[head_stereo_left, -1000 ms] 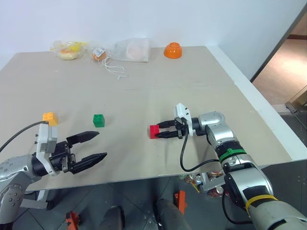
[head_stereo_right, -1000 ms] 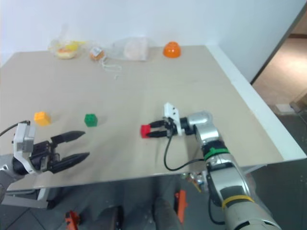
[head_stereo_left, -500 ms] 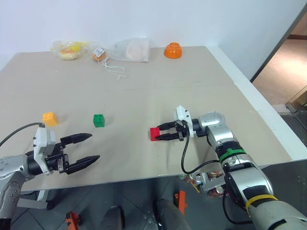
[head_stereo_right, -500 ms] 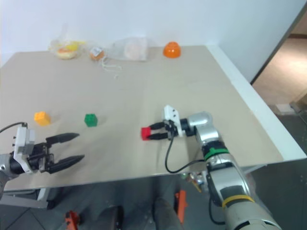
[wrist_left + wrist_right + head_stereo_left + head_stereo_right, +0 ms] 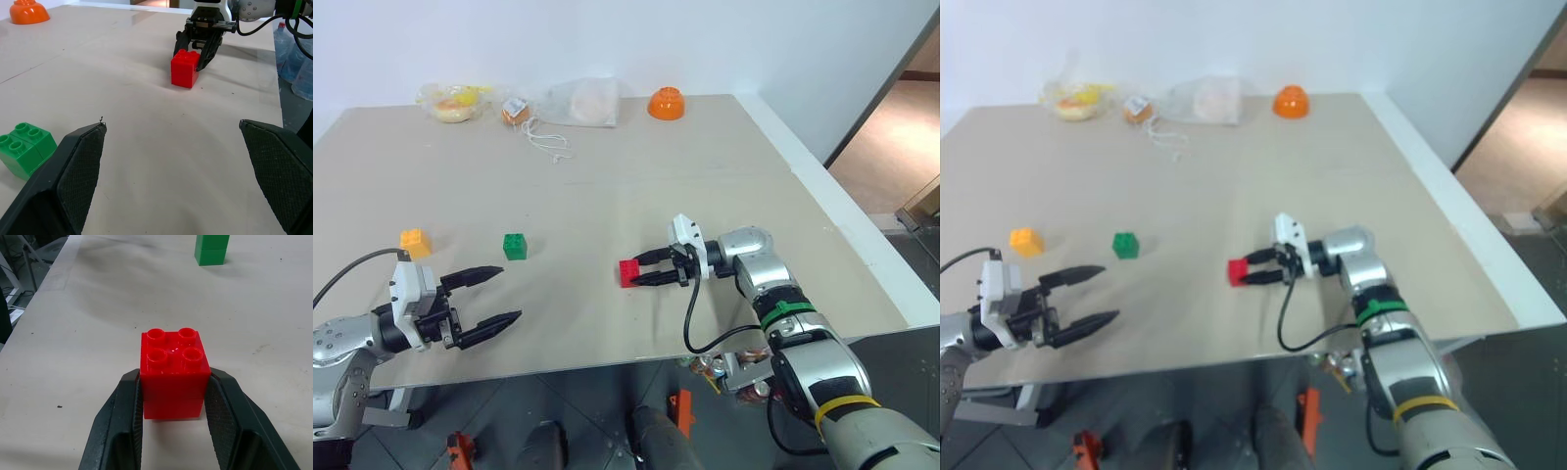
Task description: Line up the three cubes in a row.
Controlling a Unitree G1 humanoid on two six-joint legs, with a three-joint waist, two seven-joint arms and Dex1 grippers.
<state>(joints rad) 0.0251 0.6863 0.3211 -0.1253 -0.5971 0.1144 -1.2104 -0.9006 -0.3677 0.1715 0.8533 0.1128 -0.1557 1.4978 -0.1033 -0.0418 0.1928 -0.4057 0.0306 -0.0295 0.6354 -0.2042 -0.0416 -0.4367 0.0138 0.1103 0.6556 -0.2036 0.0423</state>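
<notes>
Red cube (image 5: 628,272): centre of frame on the table (image 5: 705,166), clamped between the right claw (image 5: 651,267) fingers. Green cube (image 5: 515,246): left of centre, free. Yellow-orange cube (image 5: 415,241): far left, free. Left claw (image 5: 499,296): lower left, fingers spread wide, holding nothing, short of both cubes.

Red cube (image 5: 173,373), four studs on top, sits between the black fingers (image 5: 224,418) of the right gripper (image 5: 644,268). Green cube (image 5: 515,246) and yellow-orange cube (image 5: 415,241) lie ahead of the black-fingered left gripper (image 5: 497,295). Table (image 5: 607,176) plain beige; orange bowl (image 5: 666,103) beyond.
</notes>
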